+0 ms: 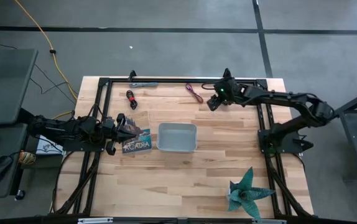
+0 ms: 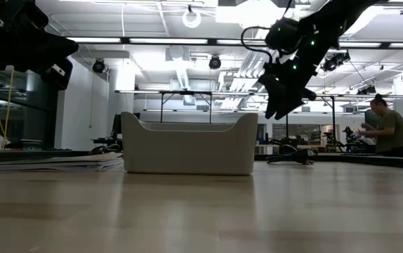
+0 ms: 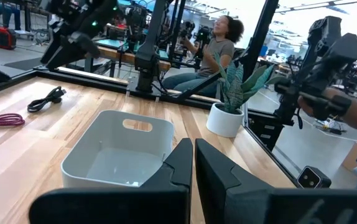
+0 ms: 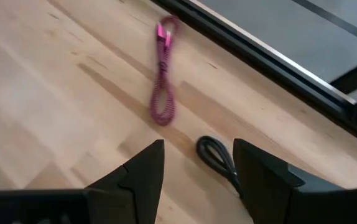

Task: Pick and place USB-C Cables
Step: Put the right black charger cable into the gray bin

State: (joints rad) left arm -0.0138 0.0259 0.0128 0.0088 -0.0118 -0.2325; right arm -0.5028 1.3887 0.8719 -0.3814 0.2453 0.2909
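Wooden surface carries the grey tray (image 1: 177,137) at centre; the right gripper (image 4: 197,165) hovers, jaws apart, above the black cable (image 4: 217,157) beside the purple cable (image 4: 163,93), likely lined up to grasp. Left gripper (image 3: 193,163) waits, jaws together, beside the tray

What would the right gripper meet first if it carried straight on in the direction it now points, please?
Most likely the black cable: in the right wrist view it lies on the table between the open fingers of the right gripper. The purple cable lies farther off. Depth is unclear.
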